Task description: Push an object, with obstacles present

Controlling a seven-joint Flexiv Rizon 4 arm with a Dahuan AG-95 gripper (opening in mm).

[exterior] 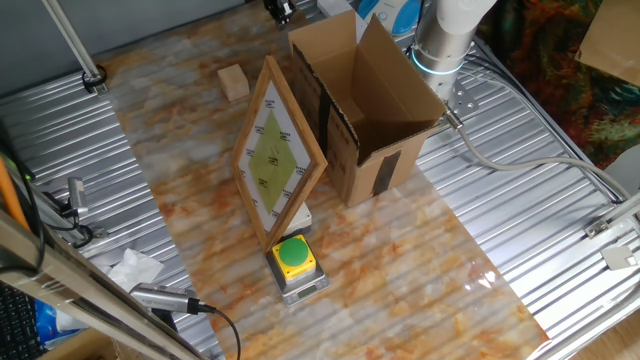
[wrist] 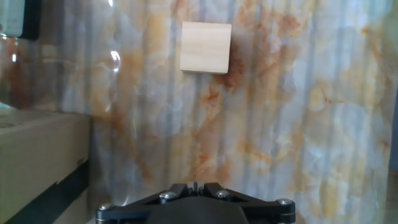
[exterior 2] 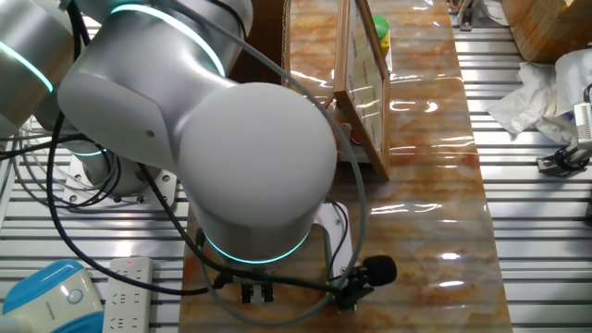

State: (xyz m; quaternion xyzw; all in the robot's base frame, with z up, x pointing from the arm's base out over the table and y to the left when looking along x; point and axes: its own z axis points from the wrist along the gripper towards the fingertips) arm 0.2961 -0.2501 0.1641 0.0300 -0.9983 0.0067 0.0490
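The small light-tan wooden cube (exterior: 233, 82) lies on the marbled table near the far left, apart from everything else. In the hand view the cube (wrist: 205, 47) sits ahead of my gripper (wrist: 194, 185) and slightly to its right, with bare table between them. The two jaws are pressed together and hold nothing. In one fixed view the gripper (exterior: 281, 10) is at the top edge, beyond the cube. In the other fixed view the gripper (exterior 2: 257, 292) hangs below the arm's big joint, which hides the cube.
A large open cardboard box (exterior: 365, 110) with black tape stands right of the cube; its side shows in the hand view (wrist: 37, 155). A wooden-framed board (exterior: 278, 155) with a yellow-green diamond leans beside it. A yellow-green button (exterior: 293, 255) sits in front.
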